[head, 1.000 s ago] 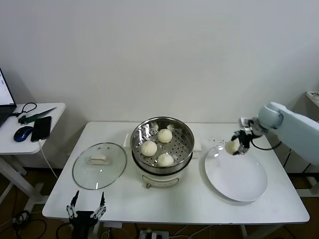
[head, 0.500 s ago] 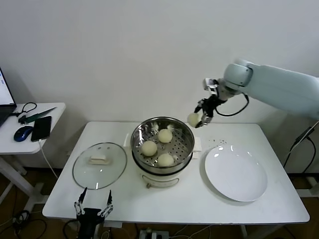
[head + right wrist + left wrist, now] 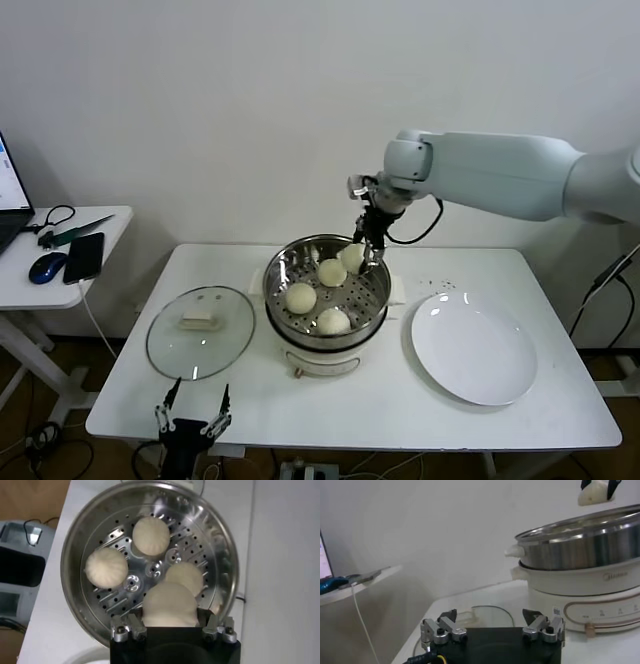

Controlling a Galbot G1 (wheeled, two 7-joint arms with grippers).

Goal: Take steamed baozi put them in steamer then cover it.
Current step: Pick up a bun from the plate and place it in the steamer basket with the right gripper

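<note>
While our left gripper (image 3: 191,418) waits open off the table's (image 3: 400,400) front edge near the cover (image 3: 200,332), our right gripper (image 3: 366,250) grasps a baozi (image 3: 352,258) over the steamer's (image 3: 376,300) back rim, three baozi (image 3: 105,567) lying inside with open room on the plate (image 3: 474,350) side.

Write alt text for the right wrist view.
The right gripper holds a cream-white baozi directly above the steel steamer, whose perforated floor already carries three more buns. A white tabletop surrounds the pot.
</note>
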